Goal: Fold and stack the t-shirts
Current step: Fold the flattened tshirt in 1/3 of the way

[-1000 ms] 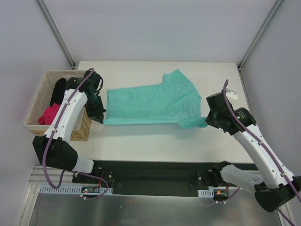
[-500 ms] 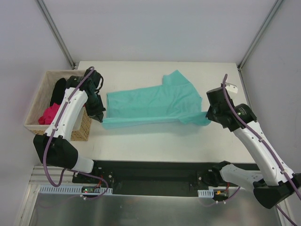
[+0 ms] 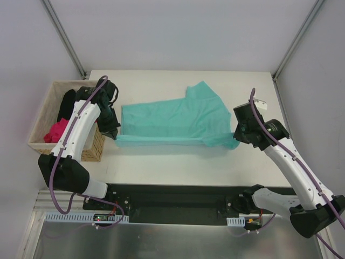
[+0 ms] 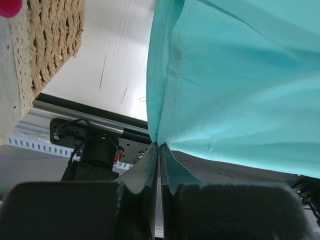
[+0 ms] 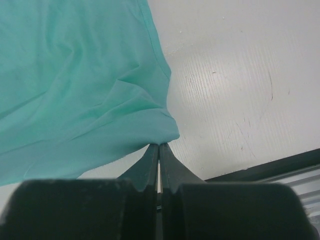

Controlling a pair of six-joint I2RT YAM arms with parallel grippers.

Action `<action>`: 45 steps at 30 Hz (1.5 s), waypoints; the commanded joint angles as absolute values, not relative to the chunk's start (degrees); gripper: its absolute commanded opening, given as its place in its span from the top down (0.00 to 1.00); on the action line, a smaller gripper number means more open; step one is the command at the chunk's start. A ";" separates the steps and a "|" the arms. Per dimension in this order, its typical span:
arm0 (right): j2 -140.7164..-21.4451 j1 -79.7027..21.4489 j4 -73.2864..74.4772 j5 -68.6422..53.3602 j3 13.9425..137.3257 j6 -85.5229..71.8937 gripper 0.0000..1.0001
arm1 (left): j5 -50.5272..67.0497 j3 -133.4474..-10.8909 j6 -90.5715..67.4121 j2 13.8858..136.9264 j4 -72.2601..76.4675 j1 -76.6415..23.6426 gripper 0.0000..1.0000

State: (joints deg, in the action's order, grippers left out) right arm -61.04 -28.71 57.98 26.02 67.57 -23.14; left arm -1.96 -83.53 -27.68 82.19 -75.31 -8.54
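Note:
The teal t-shirt [image 3: 172,118] lies stretched across the middle of the table, folded lengthwise, one sleeve pointing to the back right. My left gripper [image 3: 114,135] is shut on the shirt's near left corner [image 4: 158,142] and holds it well above the table. My right gripper [image 3: 235,141] is shut on the shirt's near right corner [image 5: 161,144]. The teal cloth [image 5: 75,90] hangs from the right jaws over the table. A magenta pink t-shirt [image 3: 57,131] and a black t-shirt [image 3: 67,103] lie bunched in the wicker basket.
The wicker basket [image 3: 39,116] stands at the table's left edge, beside my left arm; its woven wall shows in the left wrist view [image 4: 45,45]. The white table [image 3: 178,162] runs to a black rail at the near edge.
Both grippers have barely moved the shirt's near edge. The right gripper has shifted a little left and back.

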 commanded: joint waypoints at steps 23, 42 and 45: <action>-80.85 -25.75 49.05 26.46 76.02 -15.74 0.99 | -1.05 -92.10 -26.90 98.52 -72.16 -8.26 1.00; -97.63 -20.83 45.35 22.41 85.78 -9.67 0.99 | -3.34 -95.89 -27.68 107.13 -69.88 -7.47 1.00; -100.88 -20.65 44.83 22.32 88.32 -8.88 0.99 | -3.43 -95.97 -28.12 108.28 -68.65 -7.38 1.00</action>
State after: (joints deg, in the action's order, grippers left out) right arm -97.69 -20.95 46.48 22.98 83.77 -11.00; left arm -2.00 -94.91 -27.46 106.83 -69.41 -8.10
